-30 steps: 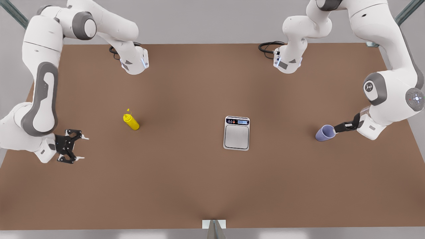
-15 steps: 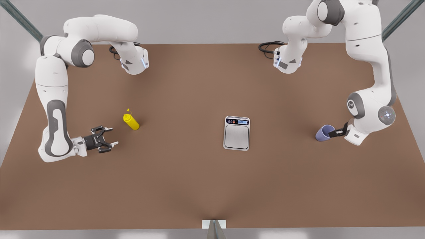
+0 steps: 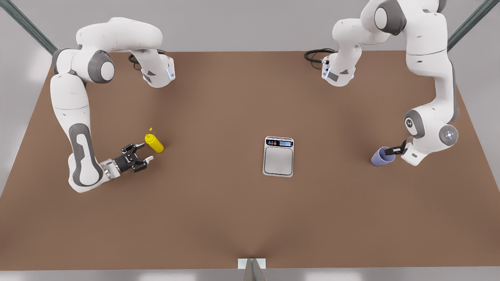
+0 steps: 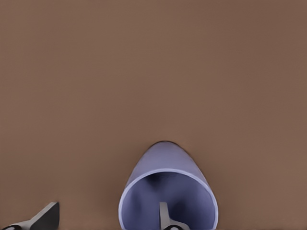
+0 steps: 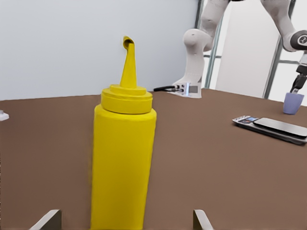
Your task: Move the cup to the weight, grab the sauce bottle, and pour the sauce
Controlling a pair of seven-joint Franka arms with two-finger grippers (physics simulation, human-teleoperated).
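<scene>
Closing on our one sauce bottle (image 3: 154,143) from 8 o'clock, our right gripper (image 3: 147,152) has fingers apart; our left gripper (image 3: 391,151) straddles the one cup's (image 3: 380,157) rim, unclamped, at 3 o'clock of the one weight (image 3: 278,156).

We see a plain brown table (image 3: 218,218) under even light, a pale grey wall (image 3: 242,23) behind it, and dark metal struts (image 3: 23,21) at the corners.

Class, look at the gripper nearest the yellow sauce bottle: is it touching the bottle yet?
Apart. In the right wrist view the sauce bottle stands between the right gripper's open jaws, with table visible on both sides.
</scene>
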